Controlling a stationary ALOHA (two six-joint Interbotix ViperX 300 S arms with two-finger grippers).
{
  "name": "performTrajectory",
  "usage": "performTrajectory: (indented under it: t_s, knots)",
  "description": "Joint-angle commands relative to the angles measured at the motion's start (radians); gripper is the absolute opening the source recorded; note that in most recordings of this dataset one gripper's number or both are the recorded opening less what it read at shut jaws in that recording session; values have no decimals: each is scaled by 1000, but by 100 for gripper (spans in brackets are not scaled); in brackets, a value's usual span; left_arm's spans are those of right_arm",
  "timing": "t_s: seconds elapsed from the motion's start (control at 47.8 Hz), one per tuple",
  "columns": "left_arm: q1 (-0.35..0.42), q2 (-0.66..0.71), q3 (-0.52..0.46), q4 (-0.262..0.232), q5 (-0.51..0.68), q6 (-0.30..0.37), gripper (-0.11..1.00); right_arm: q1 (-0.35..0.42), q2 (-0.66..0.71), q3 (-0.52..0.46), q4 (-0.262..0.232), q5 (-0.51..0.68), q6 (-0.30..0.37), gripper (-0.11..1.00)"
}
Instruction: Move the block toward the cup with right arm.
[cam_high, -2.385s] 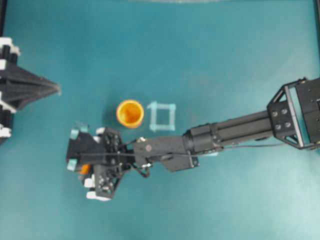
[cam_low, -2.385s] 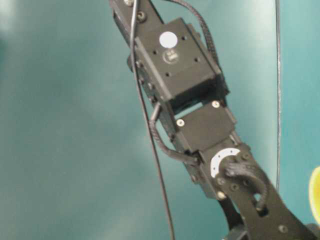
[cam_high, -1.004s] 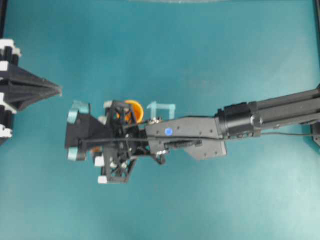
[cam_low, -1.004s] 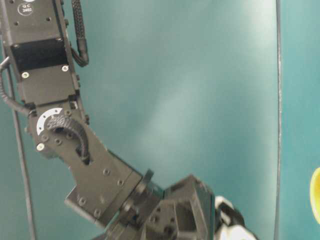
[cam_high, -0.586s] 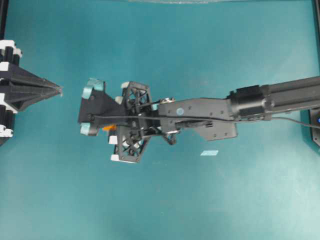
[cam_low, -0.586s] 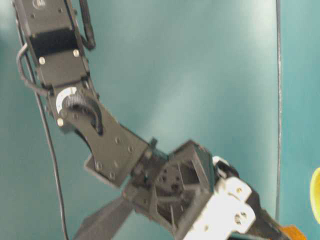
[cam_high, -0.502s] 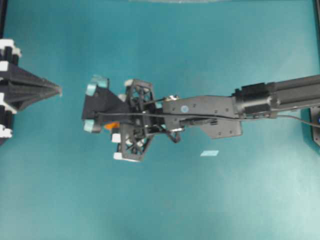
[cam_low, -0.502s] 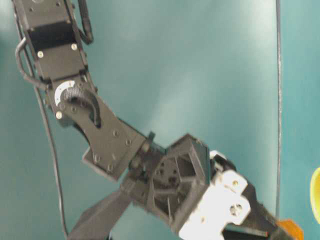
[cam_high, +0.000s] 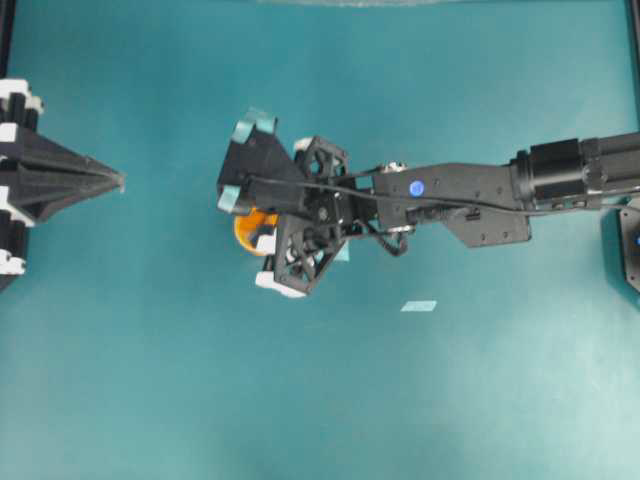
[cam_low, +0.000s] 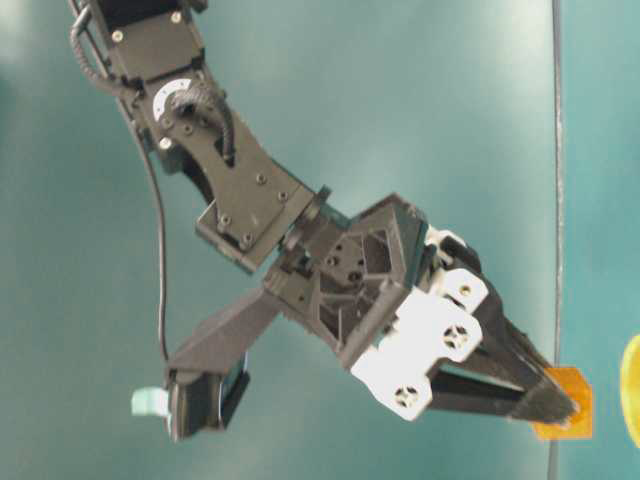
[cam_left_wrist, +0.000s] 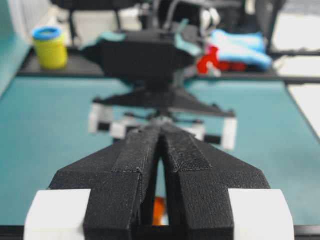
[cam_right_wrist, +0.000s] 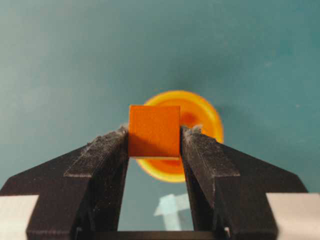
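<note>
Two jaws of the right gripper (cam_right_wrist: 155, 137) clamp the block (cam_right_wrist: 154, 131) above the cup (cam_right_wrist: 181, 135); next, lower and release.

you have a teal table (cam_high: 150, 380) filling the overhead view. a small pale blue tape strip (cam_high: 419, 306) lies flat on it, right of centre. past the table's far edge in the left wrist view, a yellow container with a blue lid (cam_left_wrist: 49, 45) stands on a dark ledge, and crumpled blue and red cloth (cam_left_wrist: 235, 48) sits farther right.
</note>
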Motion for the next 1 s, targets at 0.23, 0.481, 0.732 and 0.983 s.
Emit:
performTrajectory:
  t_s: [0.23, 0.481, 0.732, 0.983]
  knots:
    - [2, 8, -26, 3, -5, 3, 0, -28, -49, -8, -3, -41, 2, 41]
    - [2, 8, -26, 3, -5, 3, 0, -28, -49, -6, -5, -44, 2, 41]
    - [2, 8, -26, 3, -5, 3, 0, -26, -49, -6, -5, -41, 2, 41]
    - [0, 8, -26, 3, -5, 6, 0, -26, -49, -6, -5, -41, 2, 41]
